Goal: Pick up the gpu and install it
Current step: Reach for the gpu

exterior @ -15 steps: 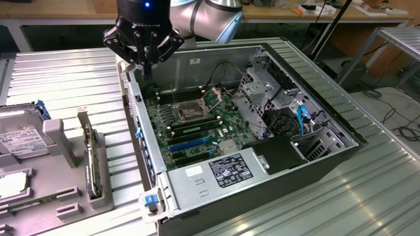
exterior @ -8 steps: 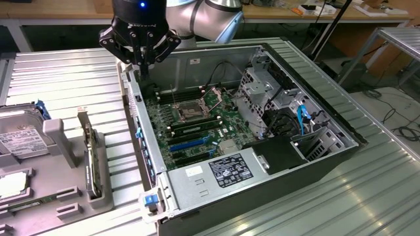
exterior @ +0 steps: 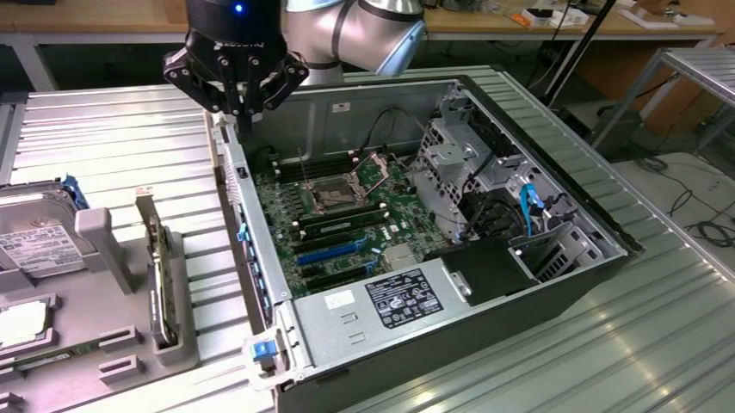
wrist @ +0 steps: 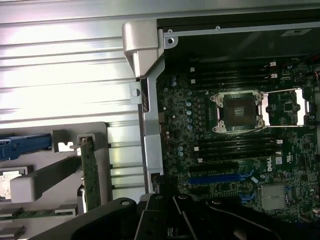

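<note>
A robot arm's gripper [exterior: 243,110] is hanging clenched, fingers pressed together and grasping nothing, just above the far corner of an open desktop computer case [exterior: 517,331]. The case is lying on its side on a ribbed metal table [exterior: 126,138]. Below the gripper, inside the case, the motherboard [exterior: 379,219] is showing an empty processor socket [exterior: 333,196] and blue expansion slots [exterior: 327,252]. The gpu [exterior: 164,288] is standing on edge in a grey holder [exterior: 92,237], well apart from the gripper and outside the case wall, toward the exterior view's left. A hard drive [exterior: 40,245] is lying farther from the gripper than the gpu.
</note>
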`<state>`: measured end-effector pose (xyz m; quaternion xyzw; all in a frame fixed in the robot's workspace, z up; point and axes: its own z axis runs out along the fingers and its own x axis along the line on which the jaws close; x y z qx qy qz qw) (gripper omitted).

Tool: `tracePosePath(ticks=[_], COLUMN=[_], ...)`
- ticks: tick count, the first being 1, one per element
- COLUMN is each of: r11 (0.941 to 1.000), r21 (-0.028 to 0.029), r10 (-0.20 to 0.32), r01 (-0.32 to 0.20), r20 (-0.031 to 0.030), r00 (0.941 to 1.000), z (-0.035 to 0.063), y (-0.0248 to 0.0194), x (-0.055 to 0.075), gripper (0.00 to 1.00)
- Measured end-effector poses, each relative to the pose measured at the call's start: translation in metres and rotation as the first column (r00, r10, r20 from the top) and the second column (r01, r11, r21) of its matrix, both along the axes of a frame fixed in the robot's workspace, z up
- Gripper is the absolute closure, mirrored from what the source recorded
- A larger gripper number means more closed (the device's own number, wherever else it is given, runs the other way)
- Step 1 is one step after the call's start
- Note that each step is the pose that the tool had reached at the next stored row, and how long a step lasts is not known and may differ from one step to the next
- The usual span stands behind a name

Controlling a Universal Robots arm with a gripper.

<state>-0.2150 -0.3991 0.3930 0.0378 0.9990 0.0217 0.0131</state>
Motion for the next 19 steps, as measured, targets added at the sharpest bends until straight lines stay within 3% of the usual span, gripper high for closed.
tracePosePath(ticks=[19], r11=[1.0000], r21=[0.0000], r10=[0.000], r01=[0.000], r20=[0.0000], r00=[1.0000], z=[-0.0002], y=[0.0000], x=[-0.019], gripper=[0.89])
